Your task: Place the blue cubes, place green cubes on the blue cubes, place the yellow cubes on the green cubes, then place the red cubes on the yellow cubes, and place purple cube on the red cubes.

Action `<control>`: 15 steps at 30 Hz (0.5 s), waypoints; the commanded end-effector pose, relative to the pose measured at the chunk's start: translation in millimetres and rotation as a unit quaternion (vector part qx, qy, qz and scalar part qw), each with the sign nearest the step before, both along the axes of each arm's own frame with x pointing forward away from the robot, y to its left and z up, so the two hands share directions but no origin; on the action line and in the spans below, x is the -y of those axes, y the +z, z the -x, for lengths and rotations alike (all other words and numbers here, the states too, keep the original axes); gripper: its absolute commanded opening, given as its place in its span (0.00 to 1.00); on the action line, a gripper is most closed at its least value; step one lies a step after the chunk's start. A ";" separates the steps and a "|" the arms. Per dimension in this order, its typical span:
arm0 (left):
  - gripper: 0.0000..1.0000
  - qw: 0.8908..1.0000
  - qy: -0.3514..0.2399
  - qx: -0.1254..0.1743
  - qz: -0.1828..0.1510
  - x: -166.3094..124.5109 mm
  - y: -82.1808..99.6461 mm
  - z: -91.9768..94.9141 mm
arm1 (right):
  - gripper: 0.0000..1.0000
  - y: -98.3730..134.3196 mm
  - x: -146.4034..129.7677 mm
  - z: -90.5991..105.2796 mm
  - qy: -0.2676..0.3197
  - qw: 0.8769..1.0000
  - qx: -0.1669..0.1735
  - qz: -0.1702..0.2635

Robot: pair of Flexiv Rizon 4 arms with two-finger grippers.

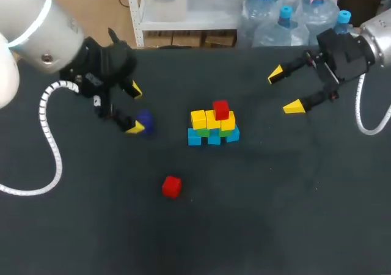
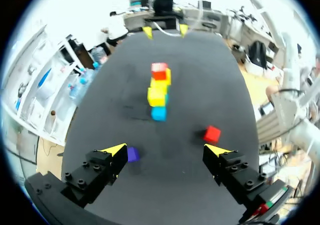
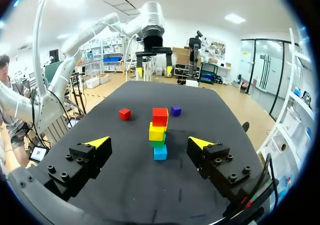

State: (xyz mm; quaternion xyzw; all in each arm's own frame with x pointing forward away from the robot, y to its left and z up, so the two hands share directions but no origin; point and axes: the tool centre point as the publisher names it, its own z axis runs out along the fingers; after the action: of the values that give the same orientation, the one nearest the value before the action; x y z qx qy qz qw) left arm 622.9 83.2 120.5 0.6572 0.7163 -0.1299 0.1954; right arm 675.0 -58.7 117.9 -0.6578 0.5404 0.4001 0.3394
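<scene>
Purple cube [image 1: 145,119] lies left of the stack [image 1: 212,126], beside a tip of the left gripper [image 1: 135,109], which is spread and empty like the right gripper [image 1: 285,91] far right, likely because the red cube [image 1: 171,186] lying loose nearer us must go on first.

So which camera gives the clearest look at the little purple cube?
The right wrist view: the purple cube sits in the open beyond the stack, nothing covering it. In the head view a yellow tip of the left pincer partly covers it; in the left wrist view it peeks out beside that pincer.
</scene>
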 end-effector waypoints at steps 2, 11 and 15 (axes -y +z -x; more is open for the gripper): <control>1.00 0.994 -0.007 -0.023 -0.108 11.0 10.4 21.6 | 1.00 0.1 -0.2 0.8 -0.001 1.000 0.001 0.000; 1.00 0.989 -0.006 -0.014 -0.146 21.6 -2.7 72.8 | 1.00 0.1 -0.2 0.8 -0.001 1.000 0.001 0.000; 1.00 0.995 -0.012 -0.043 -0.094 27.0 -25.6 86.4 | 1.00 0.1 -0.2 0.8 -0.001 1.000 0.001 0.000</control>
State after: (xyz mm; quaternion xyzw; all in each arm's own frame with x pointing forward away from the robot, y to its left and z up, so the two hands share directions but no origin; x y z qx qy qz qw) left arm 538.9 52.9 113.7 0.6763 0.7310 -0.0561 0.0708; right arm 674.3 -58.7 118.2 -0.6577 0.5408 0.3993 0.3398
